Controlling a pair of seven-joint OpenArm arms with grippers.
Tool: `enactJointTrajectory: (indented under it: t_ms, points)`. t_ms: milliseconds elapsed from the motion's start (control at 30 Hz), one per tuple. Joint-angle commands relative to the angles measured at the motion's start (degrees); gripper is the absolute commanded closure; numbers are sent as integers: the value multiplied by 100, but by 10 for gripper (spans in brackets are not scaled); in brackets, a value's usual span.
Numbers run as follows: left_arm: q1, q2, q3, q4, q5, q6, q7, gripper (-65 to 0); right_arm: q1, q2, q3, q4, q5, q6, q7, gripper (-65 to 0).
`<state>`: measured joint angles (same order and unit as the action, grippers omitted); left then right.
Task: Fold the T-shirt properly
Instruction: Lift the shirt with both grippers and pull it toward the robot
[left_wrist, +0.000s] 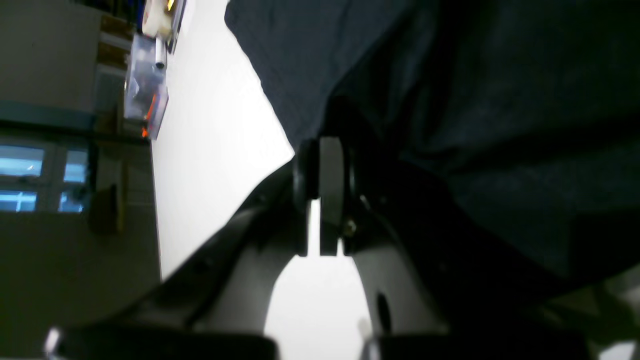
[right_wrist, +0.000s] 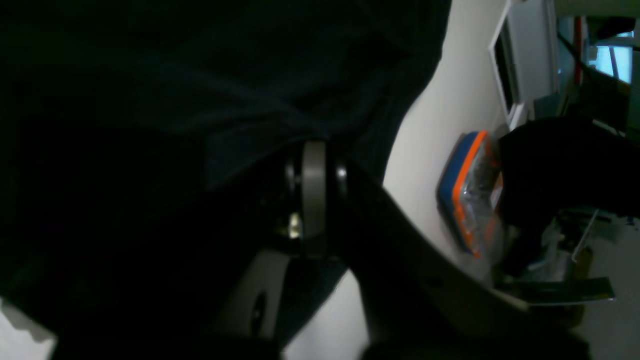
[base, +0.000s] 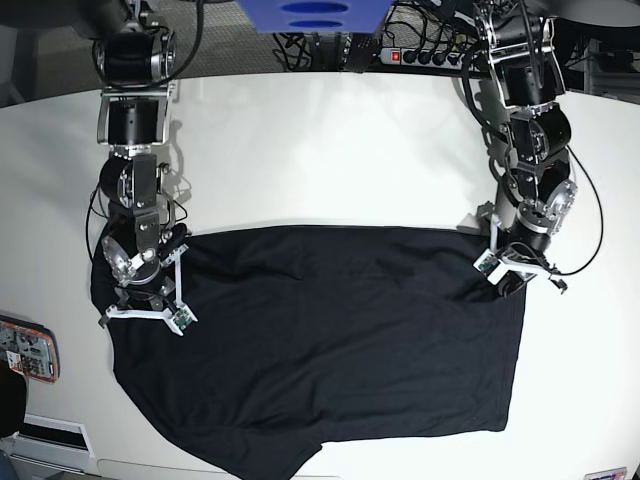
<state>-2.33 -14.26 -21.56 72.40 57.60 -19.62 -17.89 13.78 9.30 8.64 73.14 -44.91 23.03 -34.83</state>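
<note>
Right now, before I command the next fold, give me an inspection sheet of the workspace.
Surface: white matte tabletop, bare beyond the cloth.
Job's things: large plain black cloth T-shirt spread over the near half, wrinkled, a sleeve reaching the near table edge.
Clutter: orange-and-blue plastic-wrapped packet at the table's edge beside the right arm.
Grippers: left claw shut on the shirt's far corner; right claw shut on the shirt's opposite far edge.
Cables: black leads hang along both arms; power strip behind the table.
Surroundings: blue panel at the back.
</note>
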Motion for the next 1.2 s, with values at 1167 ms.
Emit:
enactJointTrajectory:
  t_ms: [1167]
  points:
    - [237, -222, -64, 123, -121, 120, -62, 0, 1229, 41, 1267, -1314, 1831, -100, 481, 0]
